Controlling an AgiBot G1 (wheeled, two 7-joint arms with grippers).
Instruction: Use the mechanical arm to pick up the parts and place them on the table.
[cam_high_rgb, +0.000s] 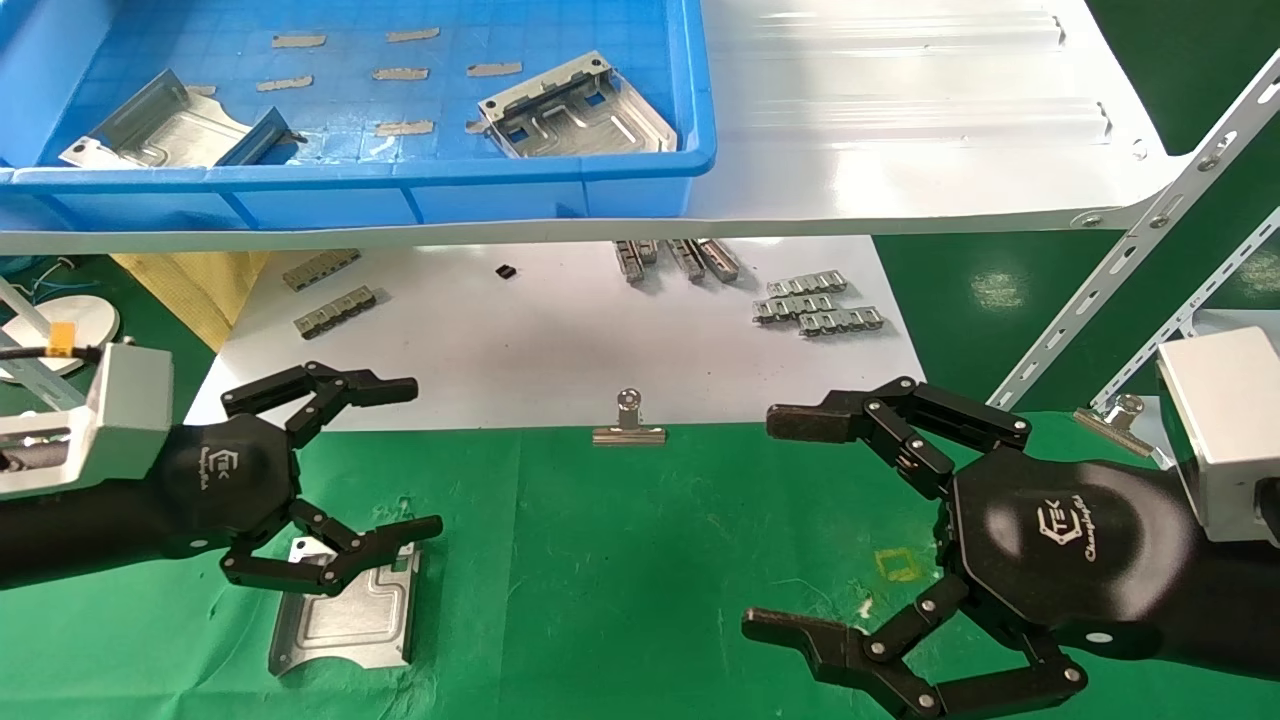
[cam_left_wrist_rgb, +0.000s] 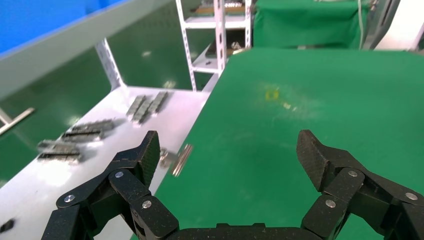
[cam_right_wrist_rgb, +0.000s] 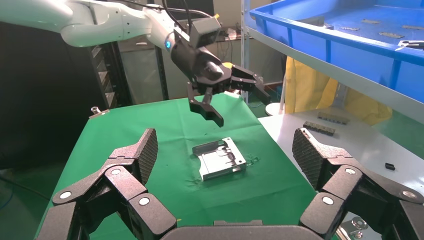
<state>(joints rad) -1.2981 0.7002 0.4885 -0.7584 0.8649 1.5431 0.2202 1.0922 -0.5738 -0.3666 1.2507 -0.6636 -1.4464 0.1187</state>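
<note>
1. Green counter (cam_high_rgb: 620, 560) carries one part (cam_high_rgb: 345, 610) lying flat.
2. Right end effector (cam_high_rgb: 760, 530) hovers spread, empty.
3. Left end effector (cam_high_rgb: 425, 460) hangs spread above that part; only the right wrist view shows the gap between them.

Black hexagonal palms (cam_high_rgb: 1060, 545), white logos, jointed fingers (cam_high_rgb: 905, 440)

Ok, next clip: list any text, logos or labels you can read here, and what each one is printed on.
"TEK": white logo on the palm of the left gripper, open above a part on the table.
"TEK": same logo on the palm of the right gripper, open.
Script line beside each logo: too small to read.
Yellow square mark on the cloth: a sign only, no text.
Nothing readable in either wrist view.
</note>
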